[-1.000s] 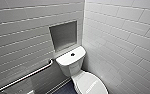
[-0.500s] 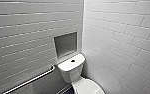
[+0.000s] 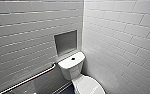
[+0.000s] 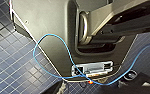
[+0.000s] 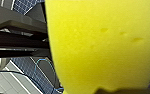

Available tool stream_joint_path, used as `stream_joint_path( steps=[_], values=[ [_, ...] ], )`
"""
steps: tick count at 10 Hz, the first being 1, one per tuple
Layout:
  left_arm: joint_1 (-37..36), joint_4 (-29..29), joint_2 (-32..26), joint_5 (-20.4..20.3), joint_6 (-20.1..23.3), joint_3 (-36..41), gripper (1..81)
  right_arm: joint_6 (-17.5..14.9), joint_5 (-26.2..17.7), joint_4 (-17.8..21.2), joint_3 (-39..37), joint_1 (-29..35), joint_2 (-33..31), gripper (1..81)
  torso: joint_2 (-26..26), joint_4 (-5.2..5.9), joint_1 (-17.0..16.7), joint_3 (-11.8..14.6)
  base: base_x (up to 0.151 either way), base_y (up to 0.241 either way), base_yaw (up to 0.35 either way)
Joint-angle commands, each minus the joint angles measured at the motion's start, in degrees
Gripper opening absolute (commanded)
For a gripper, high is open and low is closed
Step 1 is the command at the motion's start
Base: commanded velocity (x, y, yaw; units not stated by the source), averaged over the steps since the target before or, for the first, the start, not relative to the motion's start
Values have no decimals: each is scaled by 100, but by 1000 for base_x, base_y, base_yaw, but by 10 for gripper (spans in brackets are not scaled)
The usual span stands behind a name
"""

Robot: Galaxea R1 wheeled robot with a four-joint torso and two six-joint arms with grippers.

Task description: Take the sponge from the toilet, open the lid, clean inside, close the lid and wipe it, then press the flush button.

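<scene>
- Grasping the small bright yellow soft sponge point(image 5: 101, 42), the right pincer point(image 5: 108, 83) has it clamped close before the right wrist camera, above a floor of small dark blue square tiles point(image 5: 28, 5).
- The sponge's face is finely pored, with a few shallow dents on it.
- The white glossy ceramic toilet point(image 3: 77, 75) stands in the far corner of the room, where the left wall of long white tiles point(image 3: 21, 40) meets the right wall of the same tiles point(image 3: 121, 42).
- Its thin white glossy oval lid point(image 3: 89, 86) lies down over the bowl, on the near side of the boxy rounded tank point(image 3: 70, 67).
- The small round dark flush button point(image 3: 73, 59) sits in the middle of the tank's top cover.
- A grey rectangular niche point(image 3: 65, 42) is sunk into the left wall just above the tank.
- A silvery grab rail point(image 3: 28, 79) runs along the left wall, ending near the tank's left side.
- Whether the left pincer point(image 4: 98, 88) is clenched or released cannot be told; a thin blue cable point(image 4: 51, 37) loops across the robot's grey housing in the left wrist view, over the same dark blue floor.
</scene>
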Motion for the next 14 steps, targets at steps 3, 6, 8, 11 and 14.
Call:
stream_joint_path(
  steps=[3,6,8,11,14],
  values=[
    [-83,-42,-67,375,38,39,811,4,-214,-100,-125,-42,71,10,903,0,-575,603,0,0,0],
    [-83,-33,-76,366,47,39,811,-5,-214,-100,-125,-25,97,10,1470,0,-942,1163,0,0,0],
    [-83,-24,-93,375,47,30,811,-5,-223,-82,-160,-7,97,10,1277,0,-826,1130,0,0,0],
    [-56,-85,-137,645,-6,29,811,30,-745,-66,-231,28,167,10,1439,0,-940,1187,0,0,0],
    [-82,-50,-173,823,29,3,811,57,-1629,-21,-222,2,203,10,1443,0,-944,1180,0,0,0]
  ],
)
